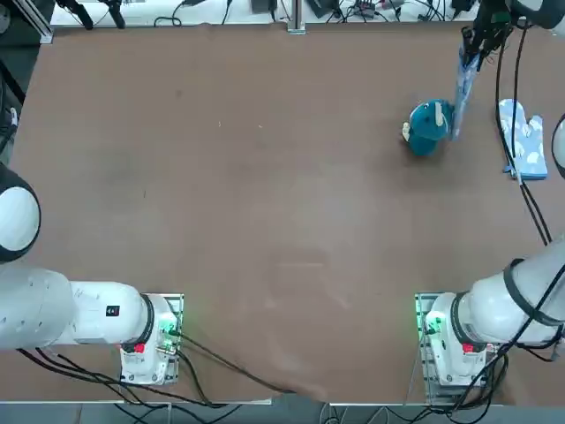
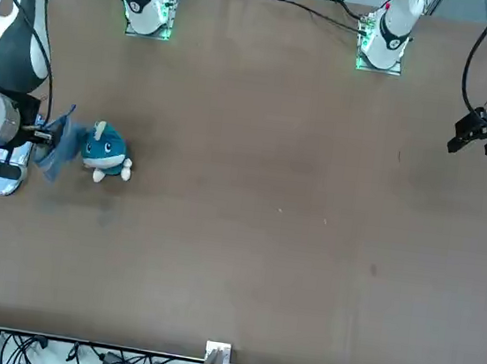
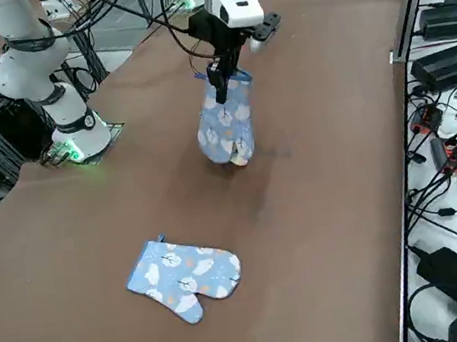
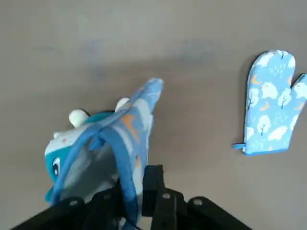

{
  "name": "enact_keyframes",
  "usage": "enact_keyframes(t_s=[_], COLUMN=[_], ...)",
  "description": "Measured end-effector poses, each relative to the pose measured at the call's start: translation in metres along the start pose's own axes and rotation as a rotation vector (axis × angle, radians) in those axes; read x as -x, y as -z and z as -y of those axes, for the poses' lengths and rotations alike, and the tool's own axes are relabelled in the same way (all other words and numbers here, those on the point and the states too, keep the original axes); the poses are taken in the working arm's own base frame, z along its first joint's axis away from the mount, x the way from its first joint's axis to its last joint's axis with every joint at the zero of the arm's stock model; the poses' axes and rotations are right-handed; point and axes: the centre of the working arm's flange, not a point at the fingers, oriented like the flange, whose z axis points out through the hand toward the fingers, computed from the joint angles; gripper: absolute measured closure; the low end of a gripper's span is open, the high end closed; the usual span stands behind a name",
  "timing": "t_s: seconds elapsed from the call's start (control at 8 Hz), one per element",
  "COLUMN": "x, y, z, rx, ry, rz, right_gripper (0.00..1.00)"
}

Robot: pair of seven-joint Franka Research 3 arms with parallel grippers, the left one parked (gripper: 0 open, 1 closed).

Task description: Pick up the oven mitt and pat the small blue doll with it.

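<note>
At the worktop's far right, the right tool [image 4: 136, 203] grips the oven mitt [image 3: 225, 124] by its cuff, hanging against the small blue doll [image 1: 428, 128]; patting seems underway, needing gentle dabs next.

The top view looks straight down on the brown surface [image 1: 265, 221] from high up, with both arm bases along the bottom edge. The front view faces the robot from across it, also steep and far, so the bases sit along the top edge. The right side view looks down diagonally from a raised spot at the robot's right, nearer in. The wrist view sits closest, just behind the right pincer [image 4: 136, 199] at its bottom edge. All four share the held mitt [image 3: 226, 128], and all but the side view show the doll [image 1: 429, 128]. The spare mitt [image 1: 523, 140] shows in the top, side and wrist views.
</note>
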Motion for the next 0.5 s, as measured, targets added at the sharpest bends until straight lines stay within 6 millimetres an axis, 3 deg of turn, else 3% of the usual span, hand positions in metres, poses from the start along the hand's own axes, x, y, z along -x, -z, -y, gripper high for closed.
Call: enact_keyframes(t_s=[0.25, 0.5], x=[-0.008, -0.014], y=[0.005, 0.008], z=[-0.012, -0.052], rx=[-0.012, 0.005], ry=[-0.035, -0.058], rz=[-0.050, -0.089], right_gripper=[0.96, 0.96])
